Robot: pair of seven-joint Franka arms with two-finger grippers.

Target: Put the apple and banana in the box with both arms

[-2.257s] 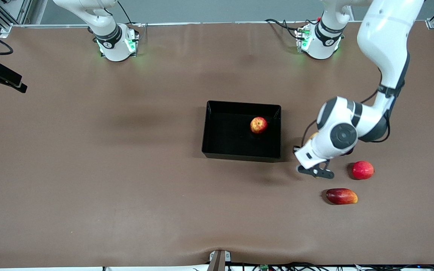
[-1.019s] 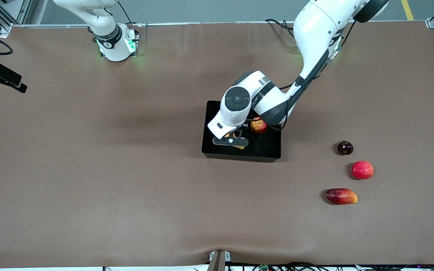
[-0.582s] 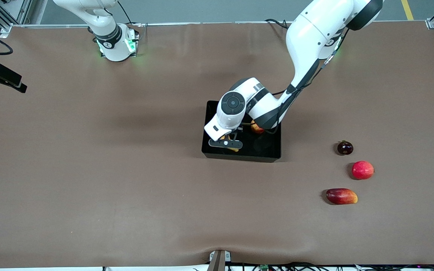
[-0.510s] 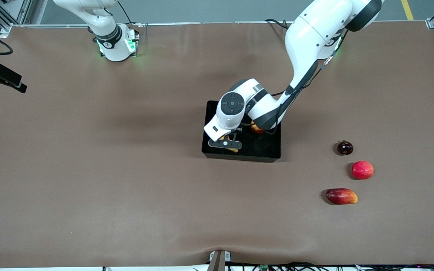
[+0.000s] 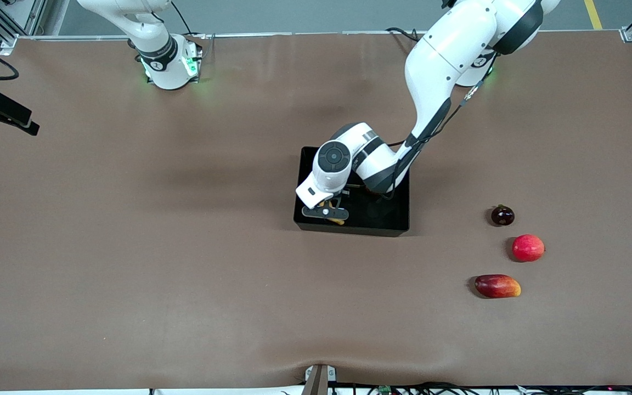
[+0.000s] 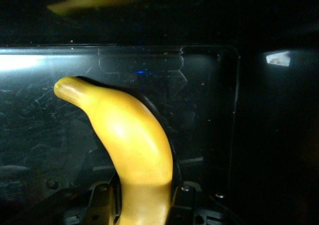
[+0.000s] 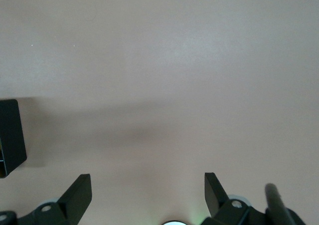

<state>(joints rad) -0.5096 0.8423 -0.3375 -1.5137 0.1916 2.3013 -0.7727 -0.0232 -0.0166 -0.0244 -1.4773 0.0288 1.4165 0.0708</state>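
Left gripper [image 5: 327, 214] clamps the banana [image 6: 130, 150] low inside the box [image 5: 398, 222]. Right gripper [image 7: 144, 195] waits spread wide above bare table [image 5: 129, 247]. Apple hidden under the left arm.

No writing, label, brand or number can be read anywhere here.
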